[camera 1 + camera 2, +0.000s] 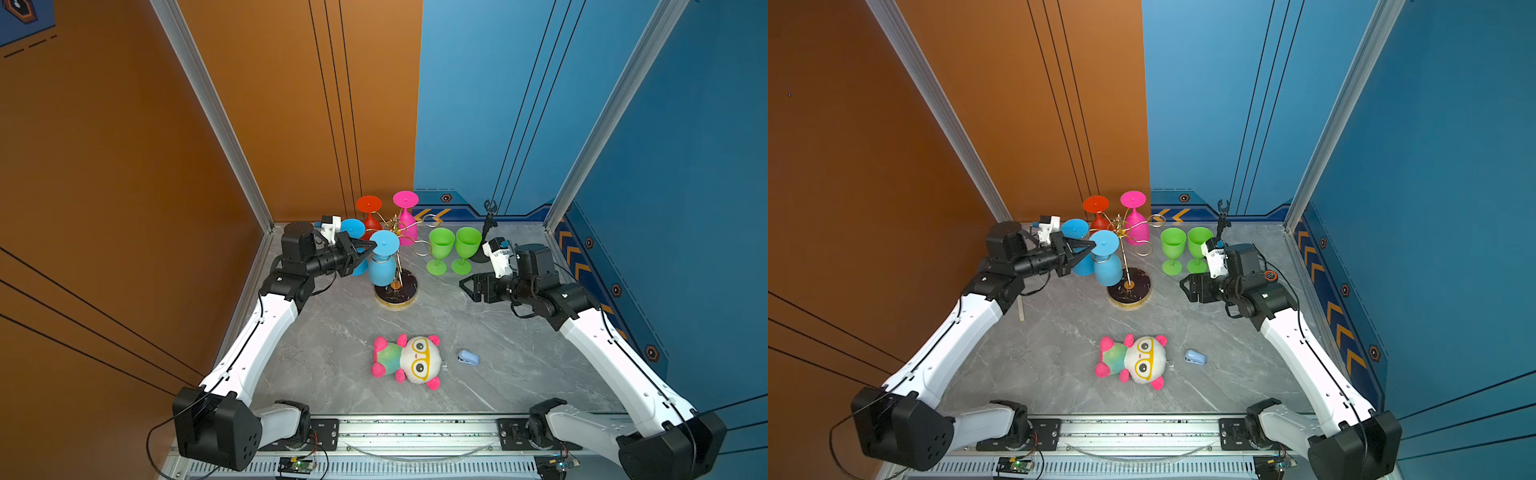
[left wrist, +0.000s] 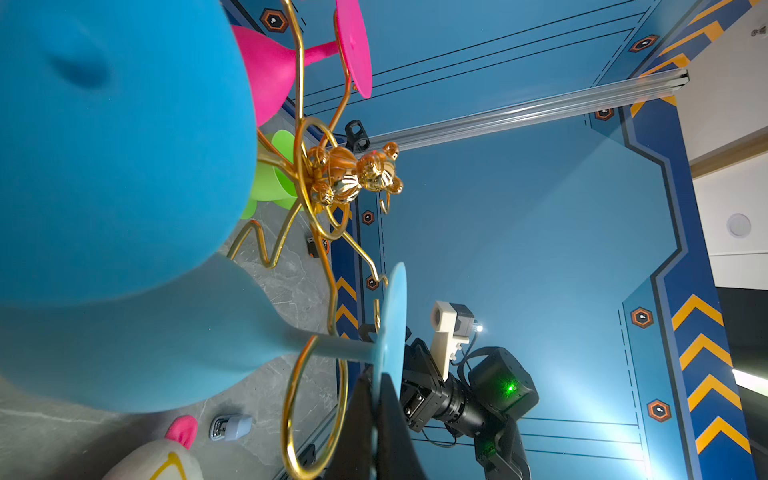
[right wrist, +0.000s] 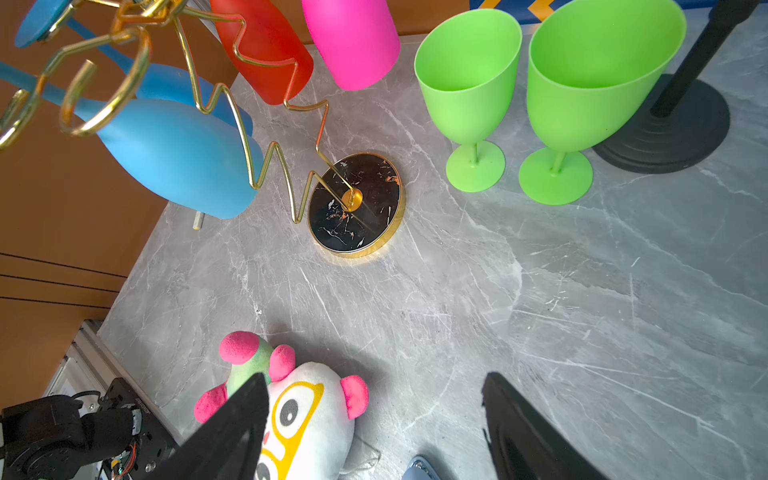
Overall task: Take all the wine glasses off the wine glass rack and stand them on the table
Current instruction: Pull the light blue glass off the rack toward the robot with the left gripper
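Note:
The wine glass rack [image 1: 397, 291] [image 1: 1129, 291], gold wire on a black marbled base [image 3: 356, 203], stands at the back of the table. Several glasses hang on it upside down: two blue, one red [image 1: 368, 204], one pink [image 1: 405, 199]. My left gripper [image 1: 371, 248] [image 1: 1093, 247] [image 2: 376, 380] is shut on the round foot [image 2: 392, 324] of the nearer blue wine glass [image 1: 381, 270] [image 1: 1108, 270]. Its stem still sits in a gold loop. My right gripper [image 1: 467, 287] [image 1: 1185, 286] [image 3: 374, 378] hovers open and holds nothing, to the right of the rack.
Two green glasses [image 1: 441, 243] [image 1: 468, 241] stand upright right of the rack, with a small black stand [image 1: 488, 224] behind them. A plush toy [image 1: 409, 360] and a small blue stapler [image 1: 468, 357] lie nearer the front. Walls enclose the back and both sides.

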`<action>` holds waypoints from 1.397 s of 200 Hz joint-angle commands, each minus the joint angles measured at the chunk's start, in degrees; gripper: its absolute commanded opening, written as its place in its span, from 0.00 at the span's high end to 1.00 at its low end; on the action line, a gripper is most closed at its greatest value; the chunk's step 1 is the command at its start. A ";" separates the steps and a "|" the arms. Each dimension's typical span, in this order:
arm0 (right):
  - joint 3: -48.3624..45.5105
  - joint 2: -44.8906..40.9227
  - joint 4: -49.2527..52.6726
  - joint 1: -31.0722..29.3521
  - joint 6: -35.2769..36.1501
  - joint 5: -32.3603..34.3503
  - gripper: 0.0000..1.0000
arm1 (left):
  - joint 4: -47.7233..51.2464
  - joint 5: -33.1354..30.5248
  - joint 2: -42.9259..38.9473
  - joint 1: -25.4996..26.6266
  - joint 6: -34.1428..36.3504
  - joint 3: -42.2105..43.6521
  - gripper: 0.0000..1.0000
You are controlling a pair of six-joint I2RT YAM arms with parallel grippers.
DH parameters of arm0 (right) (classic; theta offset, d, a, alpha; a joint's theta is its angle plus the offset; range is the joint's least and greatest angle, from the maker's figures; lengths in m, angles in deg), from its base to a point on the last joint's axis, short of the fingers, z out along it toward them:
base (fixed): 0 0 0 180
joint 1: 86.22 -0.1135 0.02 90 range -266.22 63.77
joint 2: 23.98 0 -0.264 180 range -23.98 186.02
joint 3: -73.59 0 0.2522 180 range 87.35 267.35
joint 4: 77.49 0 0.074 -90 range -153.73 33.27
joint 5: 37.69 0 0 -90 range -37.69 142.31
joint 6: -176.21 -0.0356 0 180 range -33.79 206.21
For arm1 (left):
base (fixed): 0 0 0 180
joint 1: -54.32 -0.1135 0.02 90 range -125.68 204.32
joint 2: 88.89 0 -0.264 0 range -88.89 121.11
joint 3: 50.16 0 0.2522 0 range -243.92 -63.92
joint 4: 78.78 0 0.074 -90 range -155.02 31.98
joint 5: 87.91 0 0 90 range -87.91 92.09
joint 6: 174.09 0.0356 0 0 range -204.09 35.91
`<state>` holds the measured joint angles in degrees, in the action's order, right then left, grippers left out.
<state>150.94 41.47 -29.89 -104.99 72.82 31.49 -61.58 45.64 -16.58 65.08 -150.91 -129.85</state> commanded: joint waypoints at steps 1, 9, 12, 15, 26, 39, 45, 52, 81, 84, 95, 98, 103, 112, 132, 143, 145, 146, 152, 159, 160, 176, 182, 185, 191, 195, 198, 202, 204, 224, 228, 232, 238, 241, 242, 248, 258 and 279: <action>-1.26 -1.29 -0.62 -0.06 -0.63 0.51 0.18 | 1.33 -1.46 0.11 -0.49 2.47 -3.07 1.00; -1.36 -1.39 -0.58 -0.05 -0.68 0.52 0.18 | 1.57 -1.82 0.17 -0.65 2.51 -3.13 1.00; -1.30 -1.46 -0.61 -0.04 -0.68 0.50 0.18 | 1.57 -1.84 0.19 -0.66 2.49 -3.19 1.00; -1.37 -1.49 -0.60 -0.04 -0.72 0.50 0.18 | 1.63 -2.03 0.20 -0.73 2.49 -3.22 1.00; -1.58 -1.64 -0.68 -0.04 -0.76 0.52 0.18 | 1.79 -2.40 0.11 -0.92 2.42 -3.17 1.00; -1.83 -1.81 -0.70 -0.05 -1.00 0.52 0.18 | 2.11 -3.05 -0.06 -1.18 2.44 -3.10 1.00; -1.83 -1.90 -0.67 -0.07 -0.98 0.49 0.18 | 2.22 -3.27 -0.12 -1.35 2.49 -3.05 1.00; -1.92 -1.99 -0.72 -0.07 -0.94 0.52 0.18 | 2.29 -3.46 -0.23 -1.54 2.49 -2.95 1.00; -2.07 -2.25 -0.71 0.04 -1.05 0.52 0.18 | 2.53 -3.54 -0.95 -2.17 2.65 -2.49 1.00; -2.11 -2.26 -0.67 0.03 -1.07 0.52 0.18 | 2.64 -3.51 -1.08 -2.24 2.71 -2.45 1.00; -2.10 -2.34 -0.70 0.04 -1.11 0.52 0.18 | 2.89 -3.56 -1.65 -2.59 2.91 -2.27 1.00; -2.12 -2.41 -0.71 0.04 -1.11 0.46 0.18 | 2.96 -3.56 -1.81 -2.69 2.93 -2.17 1.00; -2.13 -2.42 -0.71 0.00 -1.11 0.43 0.18 | 3.09 -3.49 -2.16 -2.84 3.02 -2.03 1.00; -2.19 -2.43 -0.72 -0.01 -1.20 0.43 0.18 | 3.43 -3.47 -2.67 -3.18 3.18 -1.85 1.00; -2.19 -2.28 -0.67 -0.01 -1.28 0.30 0.18 | 3.50 -2.87 -3.81 -3.83 3.20 -1.07 1.00; -2.20 -2.26 -0.80 -0.09 -1.38 0.25 0.18 | 3.51 -2.35 -4.60 -4.17 3.19 -0.52 1.00; -2.19 -2.26 -0.80 -0.06 -1.38 0.25 0.18 | 3.53 -2.25 -4.69 -4.24 3.19 -0.43 1.00; -2.17 -2.26 -0.80 -0.05 -1.38 0.25 0.18 | 3.51 -2.16 -4.75 -4.29 3.19 -0.34 1.00; -2.15 -2.31 -0.80 -0.08 -1.38 0.25 0.18 | 3.44 -1.93 -5.25 -4.36 3.13 0.04 1.00; -2.16 -2.34 -0.80 -0.09 -1.40 0.25 0.18 | 3.34 -1.65 -5.98 -4.55 3.16 0.72 1.00; -2.20 -2.34 -0.80 -0.07 -1.39 0.25 0.18 | 3.33 -1.55 -6.05 -4.58 3.13 0.76 1.00; -2.24 -2.42 -0.80 -0.09 -1.47 0.25 0.18 | 3.11 -0.94 -7.77 -5.07 3.13 2.43 1.00; -2.24 -2.43 -0.80 -0.06 -1.47 0.25 0.18 | 3.08 -0.61 -8.49 -5.27 3.18 3.02 1.00; -2.25 -2.39 -0.82 -0.06 -1.54 0.25 0.18 | 3.06 -0.41 -8.86 -5.38 3.18 3.39 1.00; -2.22 -2.36 -0.80 -0.11 -1.55 0.15 0.18 | 3.12 -0.23 -9.55 -5.72 3.17 4.09 1.00; -2.23 -2.35 -0.80 -0.19 -1.55 0.16 0.18 | 3.12 0.00 -10.08 -5.96 3.13 4.45 1.00; -2.18 -2.35 -0.78 -0.15 -1.60 0.16 0.18 | 3.15 0.07 -10.48 -6.18 3.11 4.75 1.00; -2.24 -2.35 -0.84 -0.18 -1.68 0.10 0.18 | 3.07 0.19 -11.03 -6.48 3.15 5.27 1.00; -2.24 -2.35 -0.81 -0.17 -1.65 0.06 0.18 | 3.06 0.32 -11.29 -6.60 3.23 5.44 1.00; -2.11 -2.30 -0.97 -0.30 -1.82 -0.12 0.18 | 3.51 1.94 -13.86 -8.52 4.72 6.52 1.00; -2.08 -2.17 -0.97 -0.31 -1.82 -0.10 0.18 | 3.58 2.39 -14.34 -9.02 4.97 7.35 1.00; -2.13 -2.17 -0.97 -0.31 -1.83 -0.18 0.18 | 3.69 2.83 -14.79 -9.36 5.16 8.34 1.00; -2.07 -2.17 -0.97 -0.35 -1.89 -0.19 0.18 | 3.69 3.54 -15.39 -10.05 5.34 8.74 1.00; -2.05 -2.17 -0.95 -0.36 -1.90 -0.19 0.18 | 3.72 3.94 -15.72 -10.29 5.51 9.00 1.00; -2.06 -2.17 -0.96 -0.38 -1.90 -0.19 0.18 | 3.70 4.06 -15.80 -10.35 5.54 8.99 1.00; -2.06 -2.17 -0.97 -0.45 -2.01 -0.30 0.18 | 3.60 4.85 -16.29 -10.74 5.92 9.28 1.00; -2.01 -2.07 -0.97 -0.44 -2.08 -0.28 0.18 | 3.59 6.22 -17.13 -11.10 7.04 9.65 1.00; -1.93 -2.01 -0.97 -0.49 -2.41 -0.28 0.18 | 3.93 9.36 -18.62 -11.17 9.69 10.25 1.00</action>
<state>149.26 40.12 -29.91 -105.01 71.34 31.47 -57.54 49.14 -33.27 54.22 -145.67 -120.52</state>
